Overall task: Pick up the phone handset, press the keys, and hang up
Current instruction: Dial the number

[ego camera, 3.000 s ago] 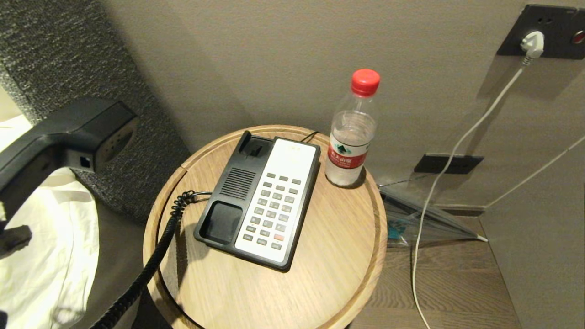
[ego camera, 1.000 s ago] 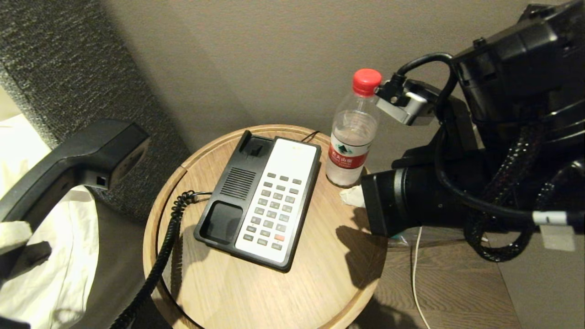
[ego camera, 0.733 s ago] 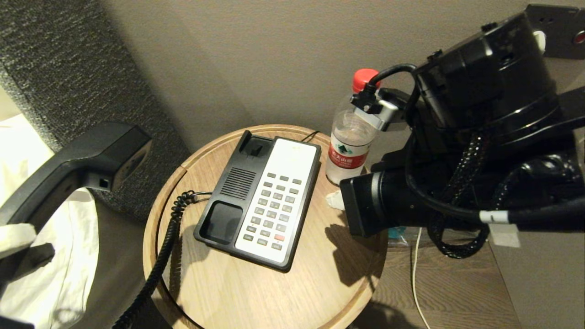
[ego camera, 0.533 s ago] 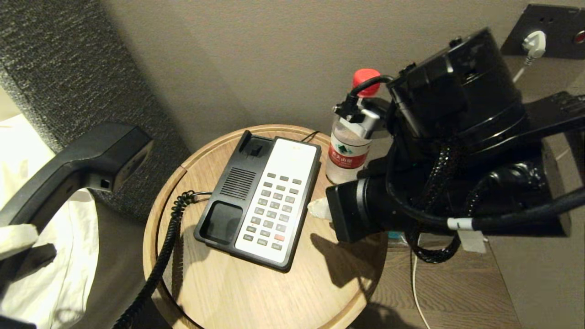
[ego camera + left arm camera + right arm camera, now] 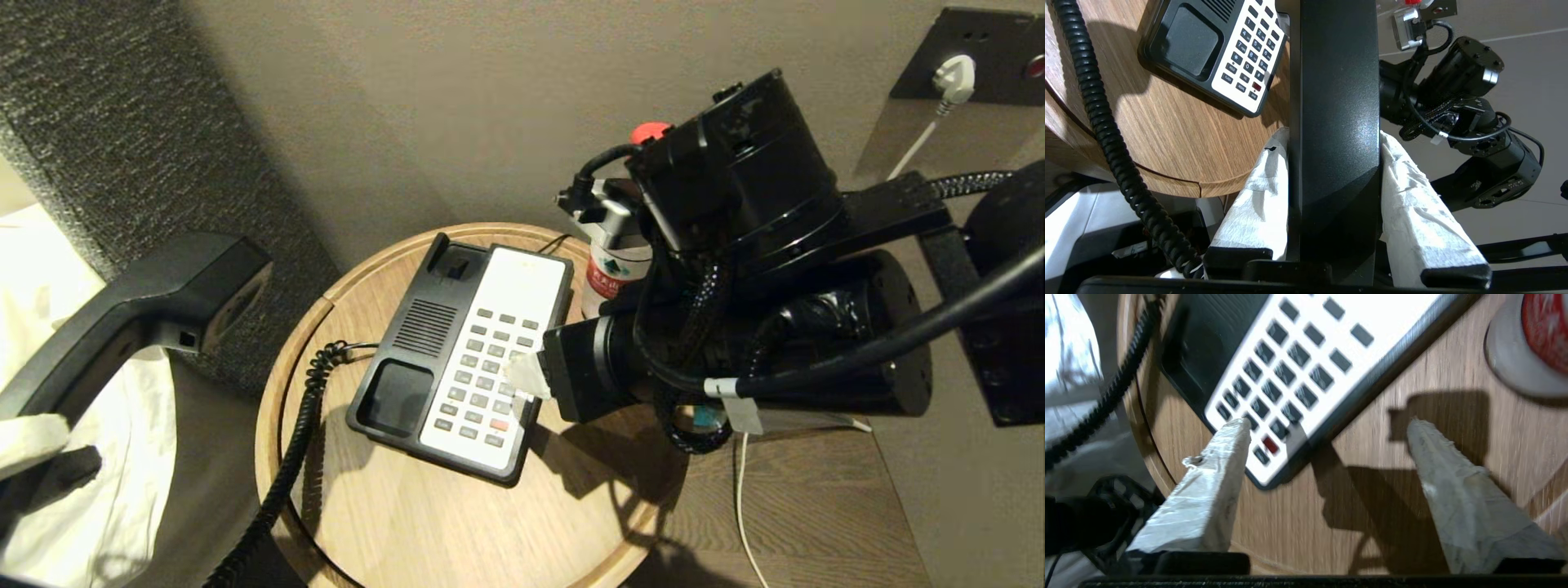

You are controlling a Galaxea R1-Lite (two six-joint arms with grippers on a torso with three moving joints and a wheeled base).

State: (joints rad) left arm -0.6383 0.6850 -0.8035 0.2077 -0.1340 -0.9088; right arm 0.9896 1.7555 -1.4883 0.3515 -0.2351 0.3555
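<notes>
The black phone handset (image 5: 139,302) hangs in the air left of the round table, off its cradle. My left gripper (image 5: 1333,136) is shut on its shaft (image 5: 1335,102), white-wrapped fingers on both sides. The coiled cord (image 5: 286,457) runs down past the table edge. The keys (image 5: 490,367) sit in the white faceplate of the phone base (image 5: 408,343), with the red button (image 5: 1270,444) in the lowest rows. My right gripper (image 5: 1329,422) is open and empty above the phone's near right corner. One fingertip (image 5: 1241,426) is over the lower keys, the other over bare wood.
A water bottle with a red cap (image 5: 649,131) stands at the table's back right, mostly hidden by my right arm. The wooden table (image 5: 457,523) has a raised rim. A wall lies behind, white bedding (image 5: 98,457) at left, a white cable (image 5: 739,490) at right.
My right arm has swung in from the right and come over the phone's keypad, now covering the bottle. The left gripper keeps the handset almost in the same place.
</notes>
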